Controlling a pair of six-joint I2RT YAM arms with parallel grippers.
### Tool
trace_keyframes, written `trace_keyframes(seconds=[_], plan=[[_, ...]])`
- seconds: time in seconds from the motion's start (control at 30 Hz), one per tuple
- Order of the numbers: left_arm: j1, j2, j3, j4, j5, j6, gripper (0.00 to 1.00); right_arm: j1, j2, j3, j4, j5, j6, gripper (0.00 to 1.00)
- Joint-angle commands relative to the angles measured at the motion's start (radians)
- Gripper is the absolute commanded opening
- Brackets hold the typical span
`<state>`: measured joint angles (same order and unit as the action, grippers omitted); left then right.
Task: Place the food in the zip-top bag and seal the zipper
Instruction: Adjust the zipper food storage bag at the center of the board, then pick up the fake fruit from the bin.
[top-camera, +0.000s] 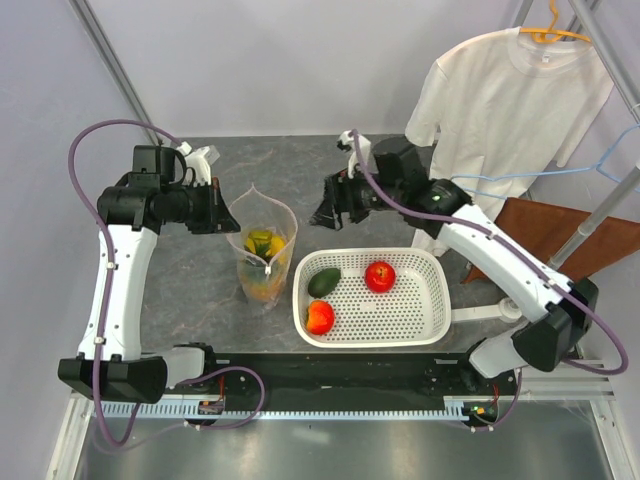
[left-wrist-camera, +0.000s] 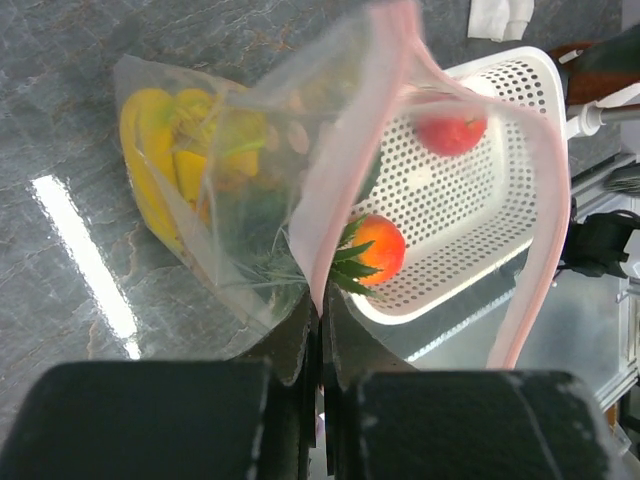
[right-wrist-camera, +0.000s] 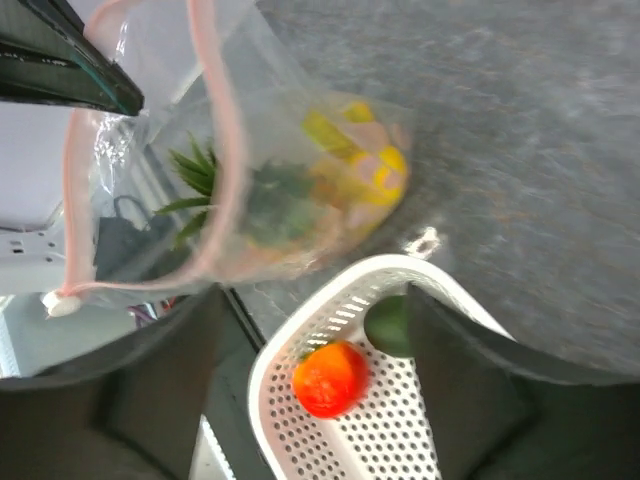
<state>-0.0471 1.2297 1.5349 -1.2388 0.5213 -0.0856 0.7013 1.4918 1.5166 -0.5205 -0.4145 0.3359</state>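
Note:
The zip-top bag stands with its mouth held open, the yellow banana bunch and the pineapple inside it. My left gripper is shut on the pink zipper at the bag's left edge. To the right of the bag's mouth my right gripper hangs open and holds nothing. Its wrist view looks down on the bag and the basket. A red apple, a dark green avocado and a red-orange fruit lie in the white basket.
The perforated basket sits just right of the bag, close to the table's near edge. A white T-shirt hangs on a hanger at the back right, with a brown board below it. Grey walls close in the left and back sides.

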Motion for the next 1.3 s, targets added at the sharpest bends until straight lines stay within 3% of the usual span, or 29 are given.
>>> trace_keyframes(seconds=[0.0,0.17,0.23,0.47,0.63,0.77,1.27], plan=[[-0.002,0.001,-0.013,0.038,0.048,0.003,0.02,-0.098,-0.148,-0.074,-0.081,0.022,-0.202,0.88],[0.000,0.010,-0.005,0.039,0.055,0.024,0.02,-0.117,-0.260,-0.264,-0.182,0.111,-0.512,0.98],[-0.002,0.017,-0.005,0.039,0.077,0.027,0.02,-0.117,-0.272,-0.314,-0.185,0.172,-0.538,0.98],[0.000,0.008,-0.001,0.042,0.071,0.021,0.02,-0.117,-0.252,-0.482,-0.096,0.396,-0.293,0.98],[-0.002,-0.004,-0.015,0.050,0.063,0.004,0.02,-0.117,-0.257,-0.587,-0.053,0.407,-0.164,0.98],[-0.002,-0.001,-0.021,0.055,0.071,-0.003,0.02,-0.108,-0.235,-0.615,-0.023,0.349,-0.159,0.98],[0.000,-0.002,-0.042,0.068,0.089,-0.011,0.02,-0.036,-0.097,-0.662,0.119,0.450,-0.143,0.98]])
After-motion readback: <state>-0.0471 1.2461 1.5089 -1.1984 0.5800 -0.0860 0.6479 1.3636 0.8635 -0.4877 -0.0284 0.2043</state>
